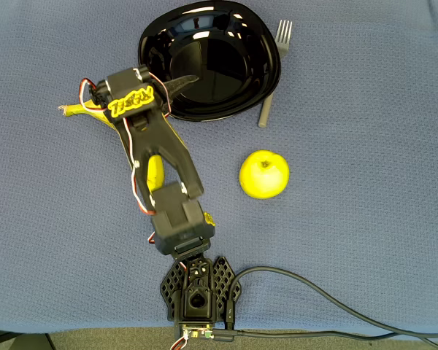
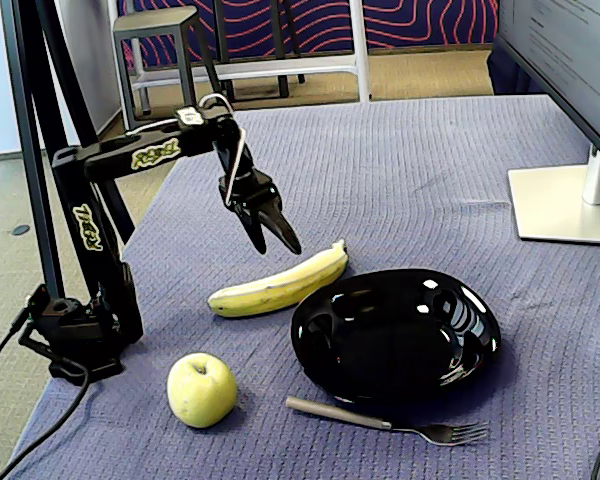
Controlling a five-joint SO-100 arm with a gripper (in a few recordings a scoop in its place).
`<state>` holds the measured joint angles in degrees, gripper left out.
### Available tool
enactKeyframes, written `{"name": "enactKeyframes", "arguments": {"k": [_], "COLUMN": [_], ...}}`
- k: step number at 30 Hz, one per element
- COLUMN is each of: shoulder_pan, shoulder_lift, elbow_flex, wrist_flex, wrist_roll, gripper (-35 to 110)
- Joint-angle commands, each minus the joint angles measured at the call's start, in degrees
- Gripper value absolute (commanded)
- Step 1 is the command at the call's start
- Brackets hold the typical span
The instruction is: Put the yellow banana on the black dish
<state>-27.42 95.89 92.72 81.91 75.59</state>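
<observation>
The yellow banana [image 2: 280,285] lies on the blue-grey cloth just left of the black dish [image 2: 395,330], its far tip near the dish's rim. In the overhead view the arm covers most of the banana [image 1: 155,171]; its stem end pokes out at the left. My gripper [image 2: 278,247] hangs in the air above the banana's far half. Its fingers point down, wide apart, with nothing between them. From above, the gripper [image 1: 184,80] reaches over the left rim of the black dish [image 1: 226,44], which holds nothing.
A yellow-green apple [image 2: 202,390] sits near the arm's base. A grey fork [image 2: 390,422] lies along the dish's near side. A monitor foot [image 2: 565,205] stands at the right. A cable [image 1: 328,302] trails from the base.
</observation>
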Motion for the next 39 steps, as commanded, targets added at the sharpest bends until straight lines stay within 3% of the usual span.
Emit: {"name": "enactKeyframes", "arguments": {"k": [1, 17, 26, 39], "shoulder_pan": [-1.1, -9.3, -9.1, -7.1], "shoulder_lift": [-4.0, -10.6, -16.3, -17.8], "elbow_flex": [-4.7, -4.8, -4.2, -1.7], "wrist_flex": [3.7, 0.3, -3.3, -8.4], "wrist_roll": [1.9, 4.8, 5.4, 4.2], "gripper": [78, 69, 65, 46]}}
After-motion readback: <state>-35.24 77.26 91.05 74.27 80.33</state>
